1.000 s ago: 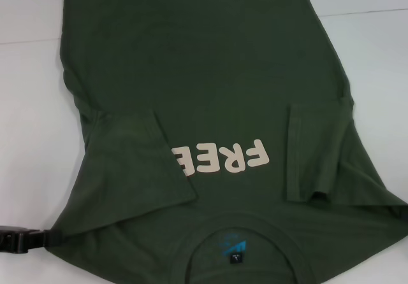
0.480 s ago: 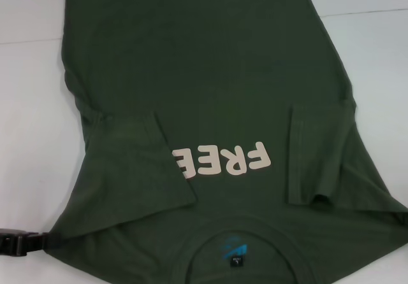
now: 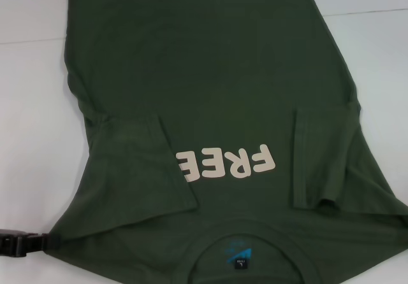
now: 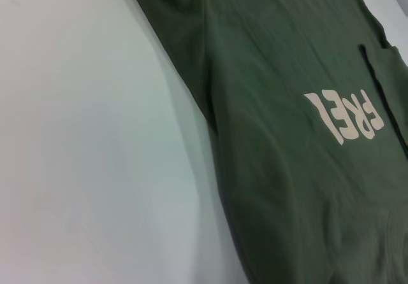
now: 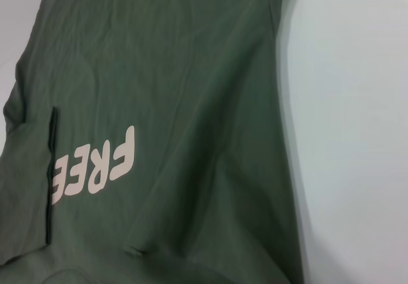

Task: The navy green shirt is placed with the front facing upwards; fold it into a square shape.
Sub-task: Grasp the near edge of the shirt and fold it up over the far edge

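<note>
Lying front-up on white table (image 3: pixel 25 106): navy green shirt (image 3: pixel 204 74), both sleeves folded in over chest, collar nearest robot. Left gripper (image 3: pixel 16 242) at shirt's near left corner, touching cloth edge; fingers apart or together: can't tell. Right gripper out of sight.

L wrist: shirt (image 4: pixel 274 137), "FREE" print (image 4: pixel 347 115), bare table alongside; no fingers visible.

R wrist: shirt (image 5: pixel 178 106), print (image 5: pixel 95 166), folded sleeve edge beside it; no fingers visible.
</note>
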